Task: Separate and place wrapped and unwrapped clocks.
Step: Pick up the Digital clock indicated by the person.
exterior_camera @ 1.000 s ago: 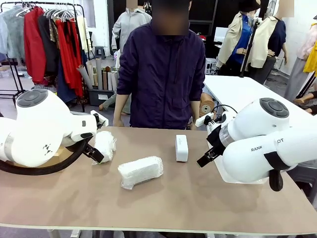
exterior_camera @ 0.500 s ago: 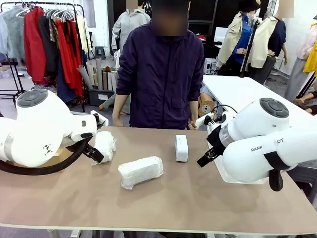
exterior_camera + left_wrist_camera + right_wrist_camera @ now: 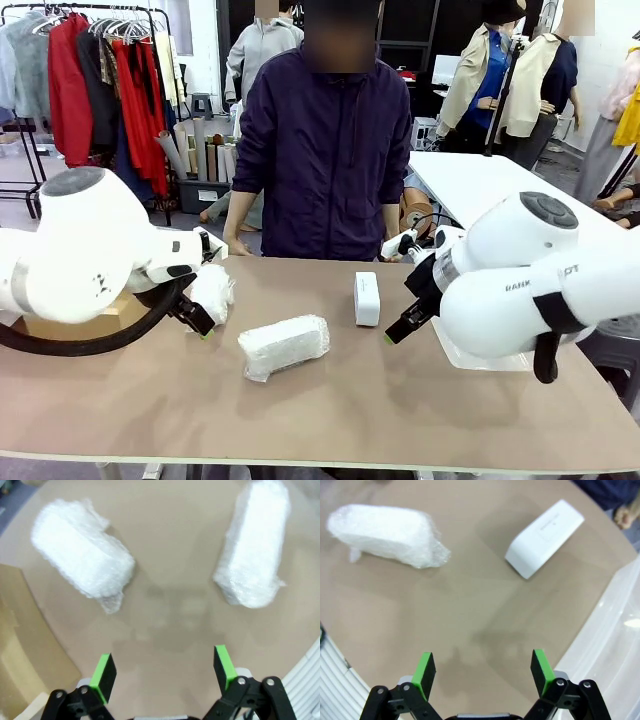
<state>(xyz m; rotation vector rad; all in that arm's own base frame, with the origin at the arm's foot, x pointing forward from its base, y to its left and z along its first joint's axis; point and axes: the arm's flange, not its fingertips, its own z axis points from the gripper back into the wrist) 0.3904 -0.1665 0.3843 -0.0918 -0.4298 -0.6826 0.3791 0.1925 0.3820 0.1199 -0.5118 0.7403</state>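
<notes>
Two wrapped clocks lie on the tan table: one bubble-wrap bundle [image 3: 213, 291] [image 3: 80, 555] at the left and a longer one [image 3: 284, 346] [image 3: 255, 545] [image 3: 385, 530] near the middle. The unwrapped clock, a smooth white block [image 3: 367, 298] [image 3: 545, 537], stands right of centre. My left gripper [image 3: 198, 322] [image 3: 164, 669] hovers open just beside the left bundle, nothing between its green pads. Above bare table to the right of the block, my right gripper [image 3: 397, 327] [image 3: 482, 669] is open and holds nothing.
A brown cardboard box [image 3: 110, 318] [image 3: 20, 650] sits at the table's left under my left arm. A clear plastic tub [image 3: 470, 362] [image 3: 615, 645] sits at the right under my right arm. A person in a dark jacket [image 3: 325, 150] stands at the far edge.
Both arms have shifted slightly: the right gripper has moved a little left toward the white block, and the left arm has turned a little. The clocks have not moved.
</notes>
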